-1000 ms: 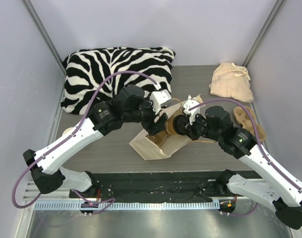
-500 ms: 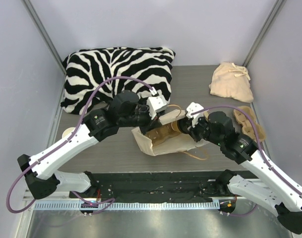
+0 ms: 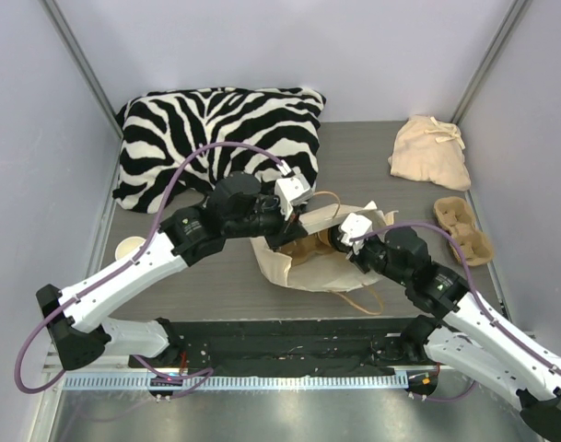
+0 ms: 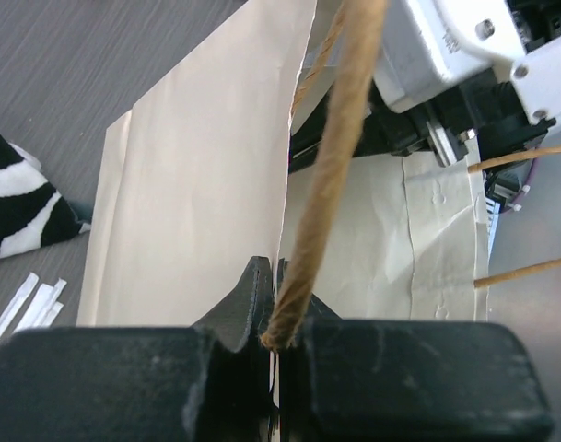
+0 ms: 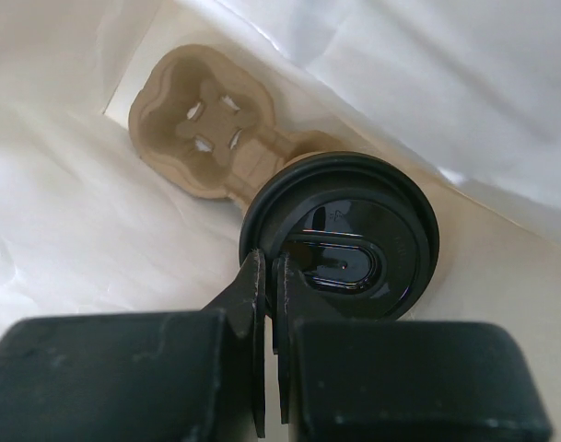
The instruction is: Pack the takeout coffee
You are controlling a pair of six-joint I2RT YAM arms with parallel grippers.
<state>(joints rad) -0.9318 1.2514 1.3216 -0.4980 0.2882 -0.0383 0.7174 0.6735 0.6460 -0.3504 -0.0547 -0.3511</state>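
Note:
The pale paper bag (image 3: 303, 272) stands upright in the middle of the table. My left gripper (image 4: 276, 299) (image 3: 286, 234) is shut on the bag's upper edge (image 4: 282, 184) together with its twine handle (image 4: 328, 166), holding the mouth up. My right gripper (image 5: 273, 276) (image 3: 339, 241) reaches inside the bag, shut on the rim of the black lid (image 5: 354, 235) that tops the takeout coffee (image 3: 311, 247). From the right wrist the cup's brown body is hidden under the lid. A pulp cup carrier (image 5: 206, 124) lies deeper in the bag, just beyond the lid.
A zebra-striped pillow (image 3: 216, 138) fills the back left. A beige cloth pouch (image 3: 430, 152) sits at the back right, with a second pulp carrier (image 3: 464, 228) in front of it. A white-topped cup (image 3: 128, 247) stands at the left edge beside my left arm.
My left gripper has closed on the bag's edge and handle. My right arm has moved lower, uncovering the carrier at the right.

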